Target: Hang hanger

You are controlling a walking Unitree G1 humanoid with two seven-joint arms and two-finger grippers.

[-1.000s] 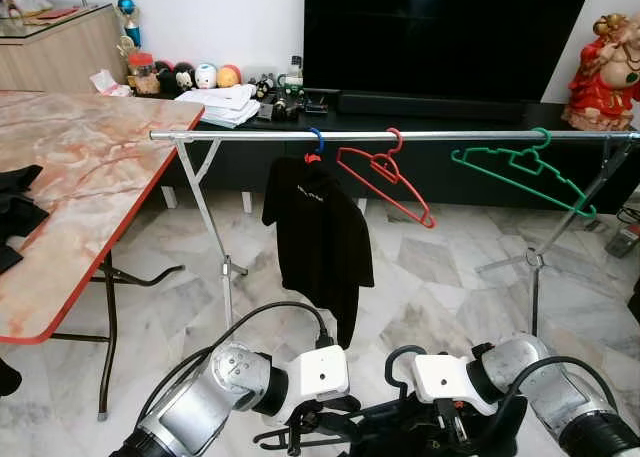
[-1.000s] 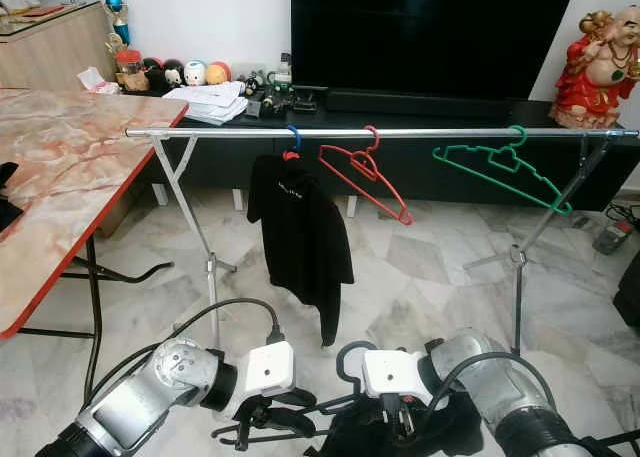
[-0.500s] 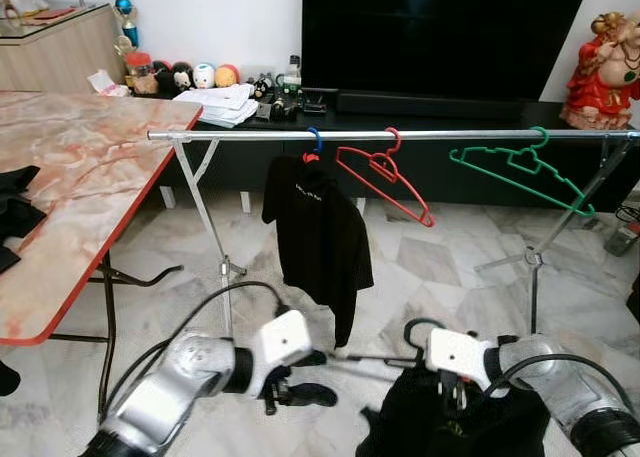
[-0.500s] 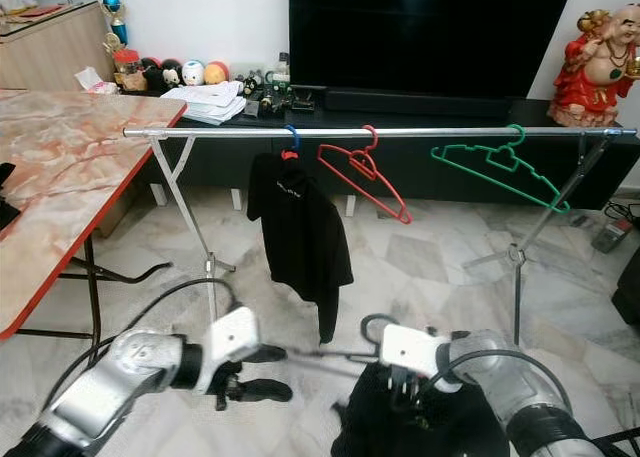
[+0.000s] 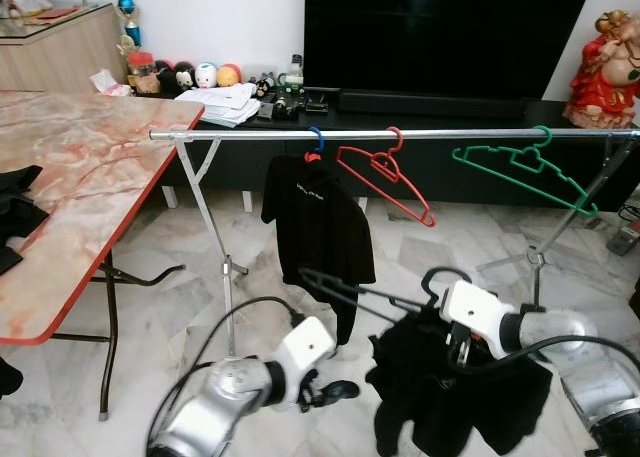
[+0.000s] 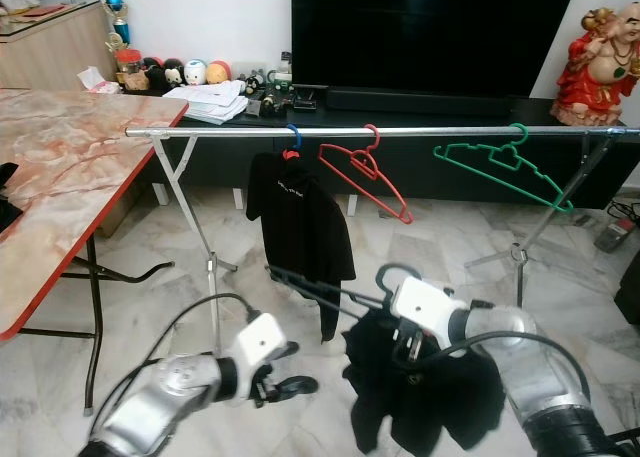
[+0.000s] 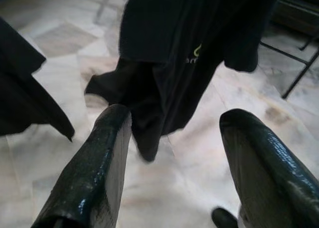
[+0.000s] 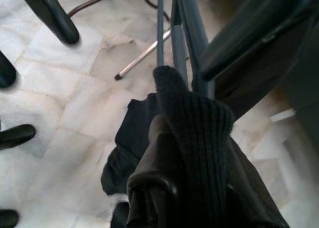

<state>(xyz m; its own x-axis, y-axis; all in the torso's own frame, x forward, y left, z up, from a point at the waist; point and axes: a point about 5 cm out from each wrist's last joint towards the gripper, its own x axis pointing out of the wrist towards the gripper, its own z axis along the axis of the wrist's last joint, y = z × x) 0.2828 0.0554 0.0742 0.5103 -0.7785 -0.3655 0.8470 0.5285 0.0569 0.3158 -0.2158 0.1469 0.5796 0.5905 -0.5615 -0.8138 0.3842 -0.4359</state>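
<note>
left arm: low, bent at the elbow, reaching forward over the floor | left gripper (image 5: 335,389): fingers (image 7: 94,163) spread apart, nothing between them | right arm: raised higher, forearm angled inward across the body | right gripper (image 5: 458,345): fingers pointing down, clamped tight on what it carries

Head eyes: high, looking forward and down; both share the far rail (image 5: 400,134) and the near arms.
Left wrist: low, close, facing a shirt (image 7: 184,53) over the floor.
Right wrist: very close, along a hanger (image 8: 167,38) above the floor.
</note>
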